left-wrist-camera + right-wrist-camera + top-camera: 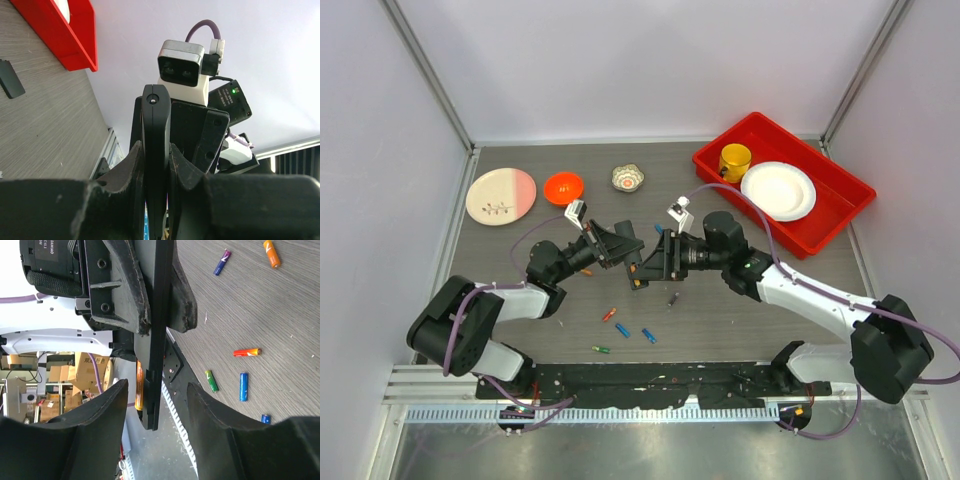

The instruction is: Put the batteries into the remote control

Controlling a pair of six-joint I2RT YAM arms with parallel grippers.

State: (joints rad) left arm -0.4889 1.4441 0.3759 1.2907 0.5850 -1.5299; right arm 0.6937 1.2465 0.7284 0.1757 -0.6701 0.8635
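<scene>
The slim black remote control (632, 268) hangs above the table between the two arms. My left gripper (623, 248) is shut on it; in the left wrist view the remote (156, 120) stands edge-on between the closed fingers of that gripper (156, 155). My right gripper (658, 262) is open, with its jaws on either side of the remote's lower end (154, 390) and not touching it (157, 385). An orange battery (138, 385) lies in the remote's recess. Loose batteries lie on the table: red-orange (247, 352), green (211, 380), blue (243, 386), purple (222, 262) and orange (270, 253).
A small flat black piece (11, 78) lies on the table. A red tray (760, 125) at the back right holds a yellow cup (734, 160) and a white plate (778, 190). An orange bowl (563, 186), a pink plate (501, 195) and a small patterned bowl stand at the back.
</scene>
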